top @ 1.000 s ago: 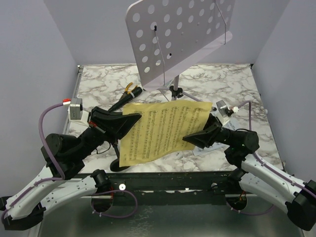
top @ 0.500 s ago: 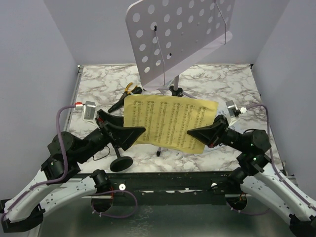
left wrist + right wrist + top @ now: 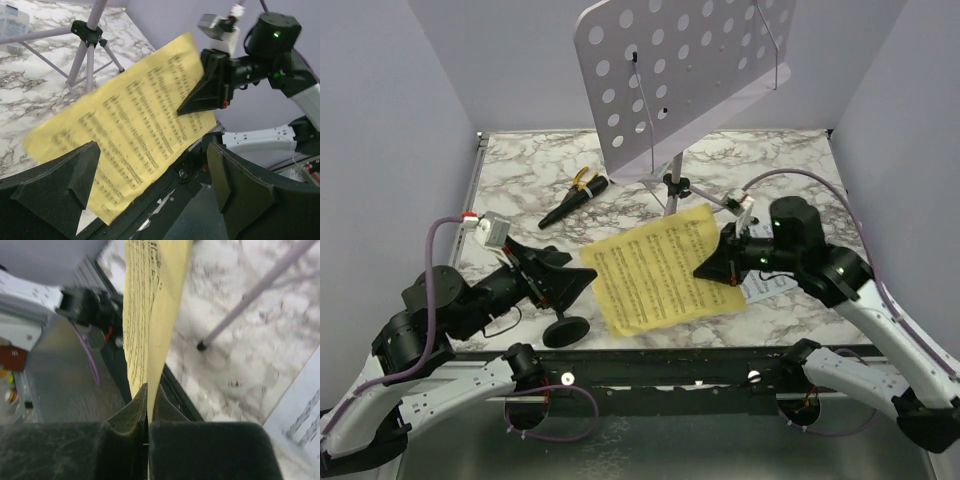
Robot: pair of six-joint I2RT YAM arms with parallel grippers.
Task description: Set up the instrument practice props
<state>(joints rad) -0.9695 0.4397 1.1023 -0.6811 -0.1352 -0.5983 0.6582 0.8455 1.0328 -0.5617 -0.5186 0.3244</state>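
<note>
here the right gripper [image 3: 708, 270] clamps the yellow paper sheet-music page [image 3: 655, 280], tilted above the white marble table [image 3: 520, 170] near the lilac hole-punched music stand [image 3: 680, 70], left gripper [image 3: 575, 272] wide open and empty

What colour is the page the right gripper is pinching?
Yellow page, printed with black music staves; the left wrist view shows it best.

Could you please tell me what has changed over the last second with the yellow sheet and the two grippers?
The left gripper opened, let go of the yellow sheet music and drew back toward the near edge. The right gripper shut on the sheet's right edge and now holds it alone, turned to a new angle. The music stand, microphone and mic stand base kept their places.
</note>
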